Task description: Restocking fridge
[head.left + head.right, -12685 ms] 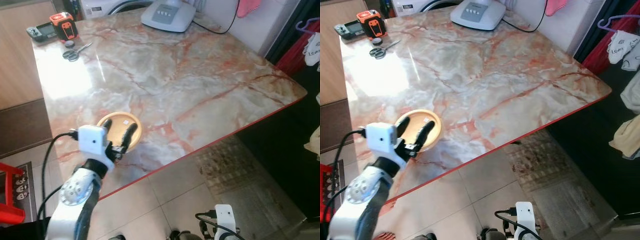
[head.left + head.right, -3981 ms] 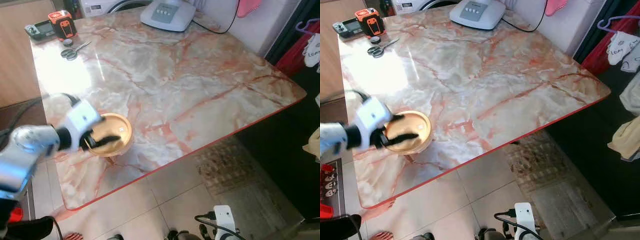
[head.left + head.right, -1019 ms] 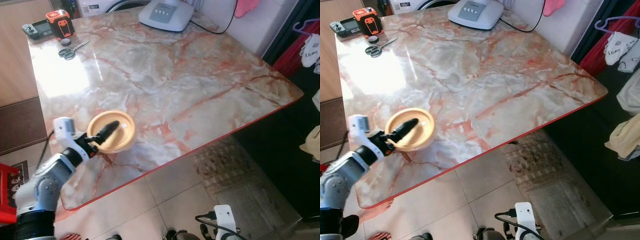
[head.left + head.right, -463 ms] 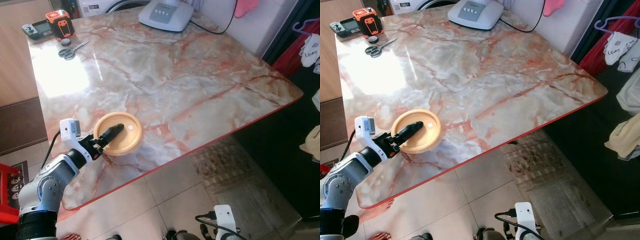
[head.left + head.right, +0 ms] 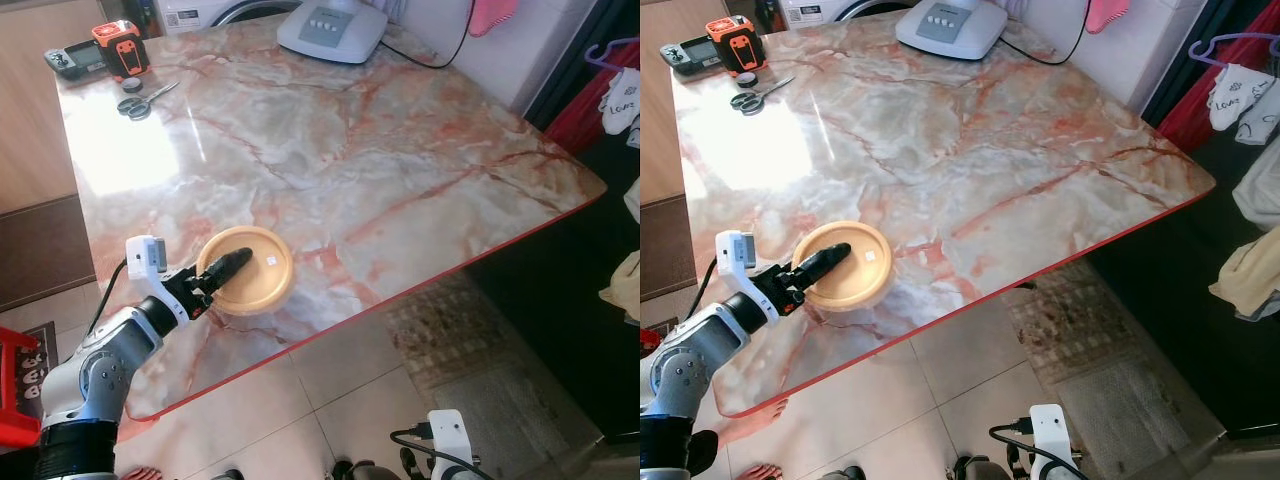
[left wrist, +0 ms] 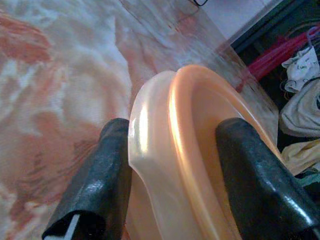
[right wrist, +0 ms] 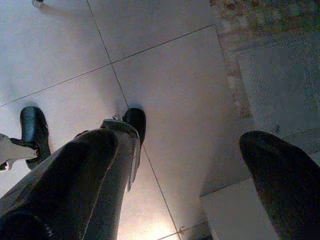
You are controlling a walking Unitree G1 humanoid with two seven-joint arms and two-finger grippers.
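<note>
While labelled, the orange plate [image 5: 248,283] sits pinched in the left tool [image 5: 222,276].

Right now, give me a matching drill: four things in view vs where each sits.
Things:
1. orange bowl
2. scissors
3. white appliance
4. right hand

Places:
A. far middle edge of the marble table
B. over the tiled floor, fingers apart
C. near table edge, rim pinched by the left hand
D. far left corner, by the orange tape measure

Pairs: 1-C, 2-D, 3-A, 4-B
</note>
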